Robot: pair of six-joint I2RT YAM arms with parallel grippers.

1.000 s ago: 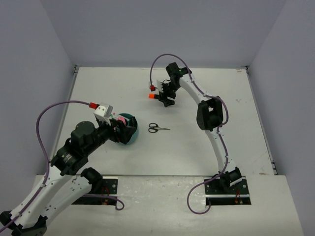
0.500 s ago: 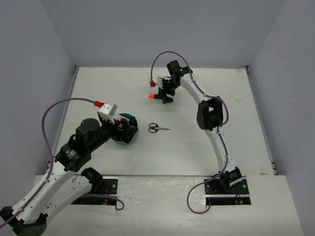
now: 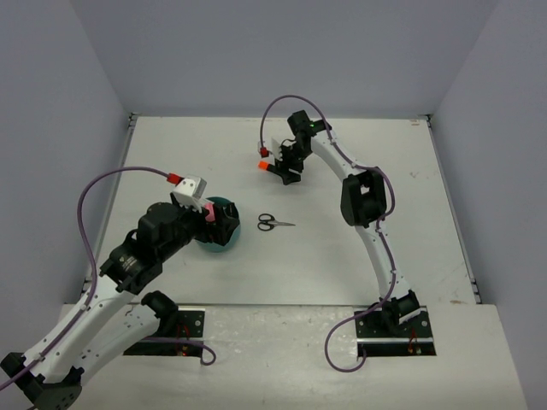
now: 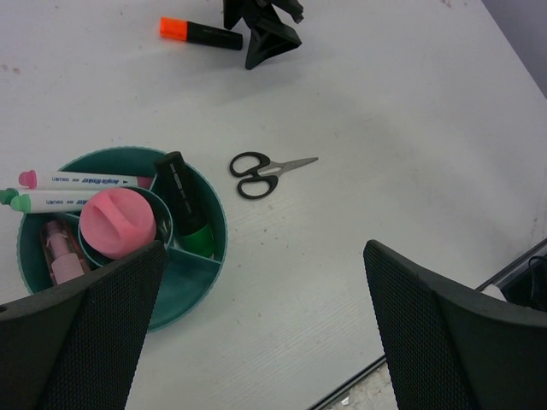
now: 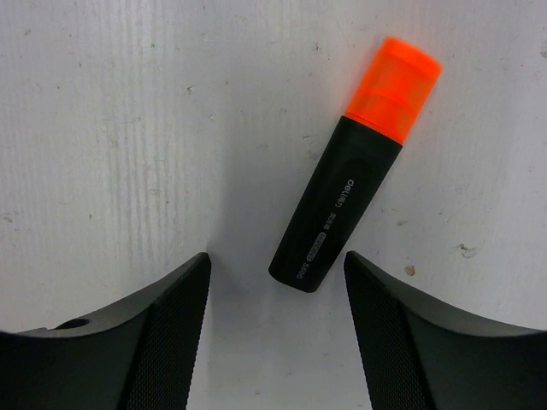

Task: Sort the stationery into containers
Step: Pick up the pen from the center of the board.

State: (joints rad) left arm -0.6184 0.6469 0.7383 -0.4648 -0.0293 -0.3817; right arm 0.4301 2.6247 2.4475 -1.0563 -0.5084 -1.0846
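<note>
Plain white table [image 3: 171, 154] with grey walls around it, and most of the stuff is already sorted. The round teal organizer [image 4: 198, 278] sits on the left side, near the left arm. Its middle cup holds a pink tube [image 4: 117, 220], standing with its round end up. A black highlighter with a green cap [image 4: 183, 203] leans cap down in the compartment on the side nearest the scissors. Two thin white pens [image 4: 81, 181] lie side by side across the far rim, one with a pink tip and one with a green tip sticking out past the edge. Another compartment has something small and pinkish [image 4: 60, 254] in it, can't tell what. The scissors [image 4: 261, 173] are lying flat and closed on the bare table just beside the organizer, not touching it, blades pointing away from it. Further back is the orange-capped highlighter [image 5: 355, 162], flat on the table and a bit slanted. The right gripper [image 5: 275, 265] is right down at it with its fingers spread wide on either side of the black end, nothing squeezed, and there's a gap on both sides. The left gripper [image 4: 263, 248] hangs over the near edge of the organizer, fingers wide apart and empty.
</note>
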